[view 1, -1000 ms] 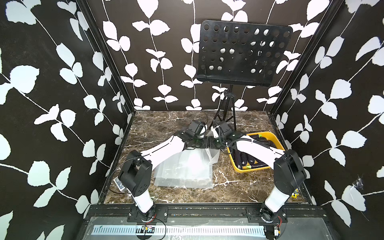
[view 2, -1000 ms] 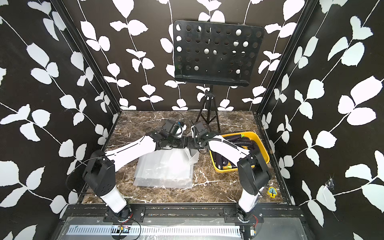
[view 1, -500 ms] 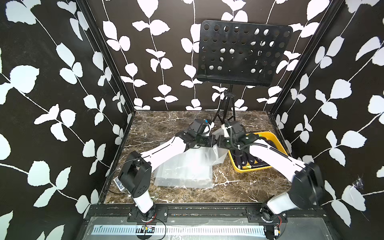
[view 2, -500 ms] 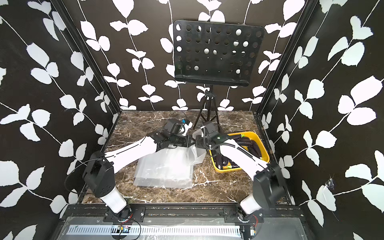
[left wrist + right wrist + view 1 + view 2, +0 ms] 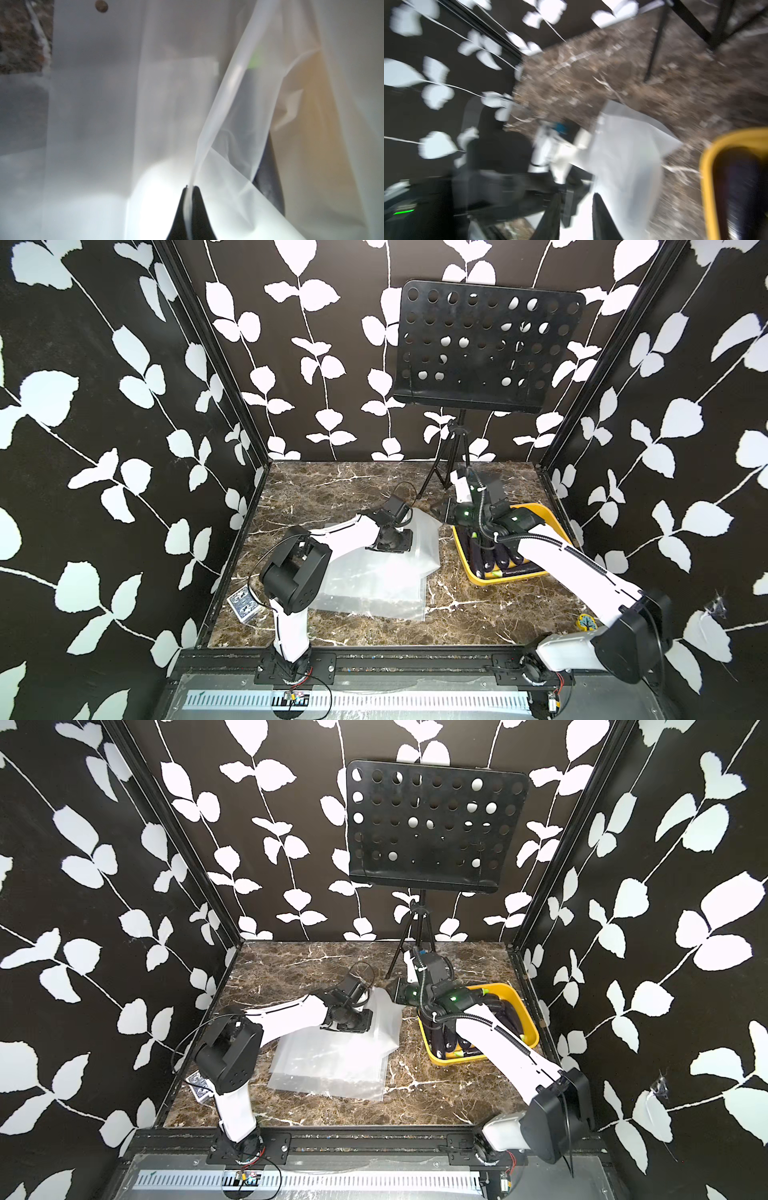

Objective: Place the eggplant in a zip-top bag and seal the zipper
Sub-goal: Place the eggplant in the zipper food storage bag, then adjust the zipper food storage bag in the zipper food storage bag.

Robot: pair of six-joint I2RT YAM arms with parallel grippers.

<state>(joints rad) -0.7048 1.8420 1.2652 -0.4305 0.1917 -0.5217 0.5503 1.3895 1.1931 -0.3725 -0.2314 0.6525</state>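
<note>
right gripper, half-open, empty, had swung from the frosted zip-top bag toward dark purple eggplants in a yellow tray at the right edge of the counter; left gripper pinched the bag, whose slick film might slip.

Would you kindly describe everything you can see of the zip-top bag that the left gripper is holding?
The zip-top bag is thin, frosted, translucent plastic, and it looks empty. Its far edge is lifted and creased, while the rest droops onto a pile of similar bags on the marble table. The left gripper is shut on a thicker band along its rim.
</note>
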